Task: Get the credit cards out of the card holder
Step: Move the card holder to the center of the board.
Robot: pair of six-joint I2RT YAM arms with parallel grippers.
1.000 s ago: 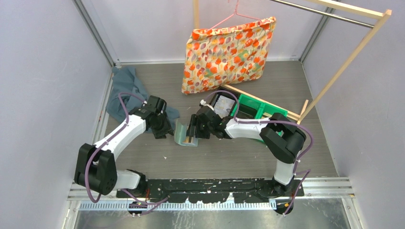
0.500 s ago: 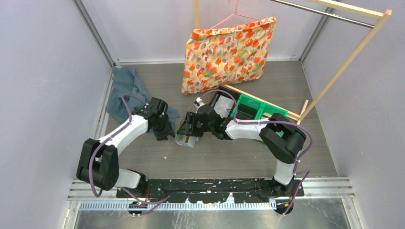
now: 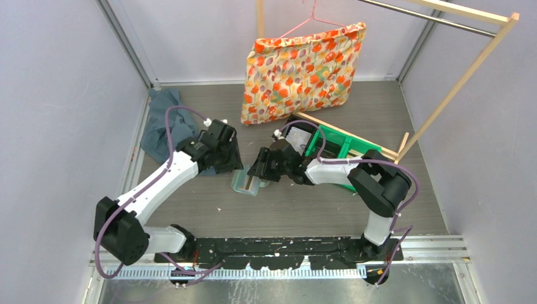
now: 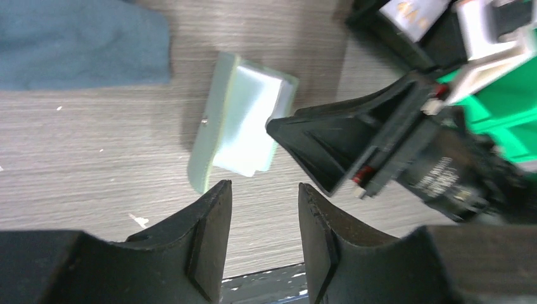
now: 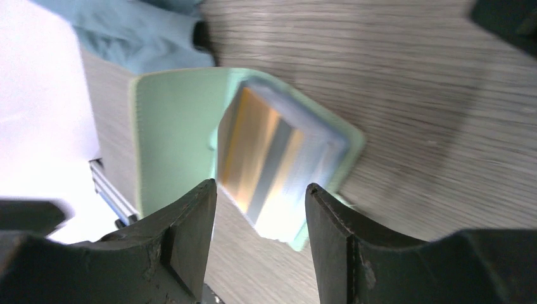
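The pale sage-green card holder point(image 3: 244, 182) lies partly open on the table between my two grippers. In the right wrist view the holder point(image 5: 171, 139) shows its clear inner pocket with credit cards point(image 5: 278, 152) inside, blurred, with a grey stripe. In the left wrist view the holder point(image 4: 237, 123) lies just beyond my fingers. My left gripper point(image 3: 230, 161) point(image 4: 265, 190) is open and empty, just above and behind the holder. My right gripper point(image 3: 258, 170) point(image 5: 259, 190) is open and empty at the holder's right edge; it also shows in the left wrist view point(image 4: 342, 142).
A blue-grey cloth point(image 3: 161, 120) lies at the back left. Bright green bins point(image 3: 335, 147) stand behind the right arm, by a wooden rack point(image 3: 443, 95). A floral orange bag point(image 3: 304, 66) hangs on a hanger at the back.
The holder already lay partly open on the table at my right gripper and has hardly moved. My left arm has swung back and to the right. My right gripper has drawn back slightly.
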